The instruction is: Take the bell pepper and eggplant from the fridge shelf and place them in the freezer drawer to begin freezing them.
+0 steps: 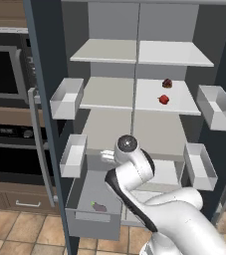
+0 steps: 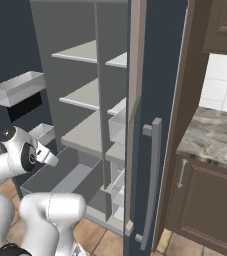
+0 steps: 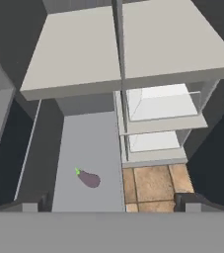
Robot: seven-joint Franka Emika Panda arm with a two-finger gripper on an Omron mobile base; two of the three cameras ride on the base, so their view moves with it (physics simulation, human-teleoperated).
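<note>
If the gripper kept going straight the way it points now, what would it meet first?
Probably the grey floor of the open freezer drawer; the gripper looks down into it. The eggplant lies just left of that line. Depth is unclear.

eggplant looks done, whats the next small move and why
Probably lift the gripper up toward the fridge shelf. The eggplant already lies in the open freezer drawer, nothing sits between the fingers, and the bell pepper is still on that shelf beside a darker red object.
</note>
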